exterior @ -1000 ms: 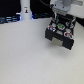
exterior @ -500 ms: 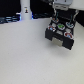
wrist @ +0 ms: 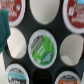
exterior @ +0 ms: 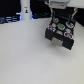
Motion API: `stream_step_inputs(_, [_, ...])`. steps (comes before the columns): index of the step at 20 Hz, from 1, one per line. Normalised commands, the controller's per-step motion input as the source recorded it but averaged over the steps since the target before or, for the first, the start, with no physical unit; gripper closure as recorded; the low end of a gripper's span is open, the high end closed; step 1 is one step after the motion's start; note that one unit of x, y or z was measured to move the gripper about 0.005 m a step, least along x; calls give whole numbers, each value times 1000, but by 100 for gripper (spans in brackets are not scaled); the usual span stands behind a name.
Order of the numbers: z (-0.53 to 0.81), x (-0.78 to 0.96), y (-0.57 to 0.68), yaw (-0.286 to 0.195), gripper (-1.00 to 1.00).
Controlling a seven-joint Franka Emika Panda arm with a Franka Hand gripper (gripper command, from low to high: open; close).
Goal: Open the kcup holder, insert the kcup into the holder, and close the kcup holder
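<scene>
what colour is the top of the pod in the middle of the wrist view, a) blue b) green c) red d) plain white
b, the kcup at the centre of the wrist view has a green top with a dark band, sitting in one of the round slots of the kcup holder, while empty pale slots lie beside it.

black kcup holder (exterior: 61, 34) sits at the frame's upper right on a white table (exterior: 25, 55), the arm (exterior: 61, 6) above it.

Hand (exterior: 59, 19) low, grip state unclear.
</scene>
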Motion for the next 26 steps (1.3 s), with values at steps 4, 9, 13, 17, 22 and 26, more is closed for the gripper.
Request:
stream_step_inputs(4, [120, 657, -475, 17, -100])
stream_step_inputs(9, [20, 714, -318, 14, -100])
stream_step_inputs(13, [29, 658, -129, 39, -100])
stream_step_inputs(17, [-80, 720, 6, 73, -100])
stream_step_inputs(22, [-187, 431, 175, 119, -100])
stream_step_inputs(26, [-207, 180, 241, 187, -100])
